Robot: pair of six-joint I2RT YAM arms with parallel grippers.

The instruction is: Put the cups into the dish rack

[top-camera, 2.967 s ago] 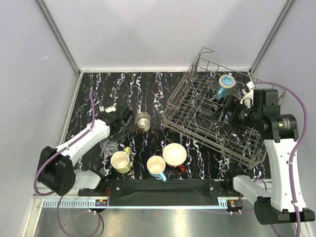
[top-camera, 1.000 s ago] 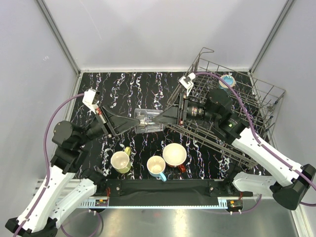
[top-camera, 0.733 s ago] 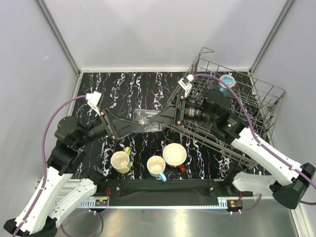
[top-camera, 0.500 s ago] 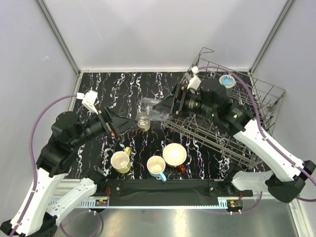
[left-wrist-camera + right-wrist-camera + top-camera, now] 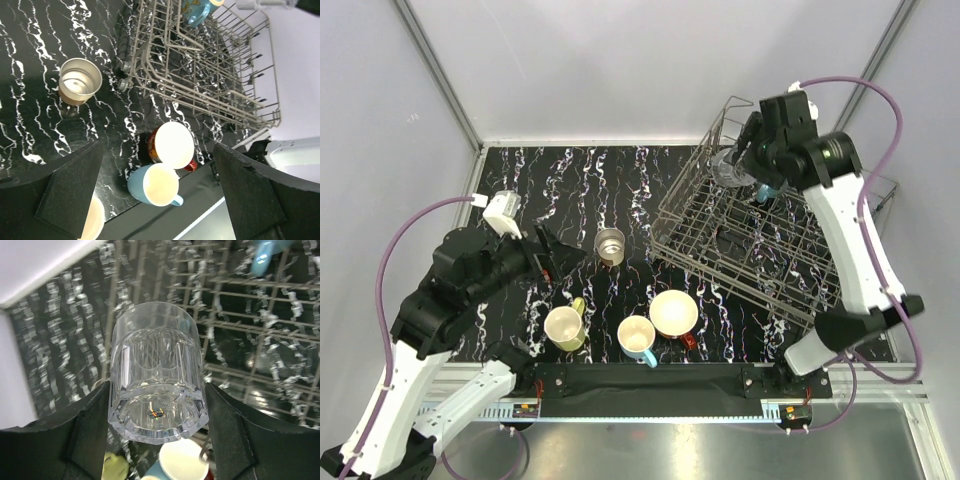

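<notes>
The right gripper [image 5: 157, 410] pinches the clear tumbler [image 5: 156, 365] between its fingers [image 5: 85, 425], free air around; the dish rack [image 5: 240, 305] edge lies directly below, the wall [image 5: 40, 265] beyond.

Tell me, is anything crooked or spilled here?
The grey wire dish rack sits crooked, turned at an angle to the edges of the black marbled table. Nothing looks spilled or broken.

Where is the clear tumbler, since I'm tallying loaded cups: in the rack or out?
Out: the right gripper holds the clear tumbler above the far corner of the dish rack, not set down inside.
</notes>
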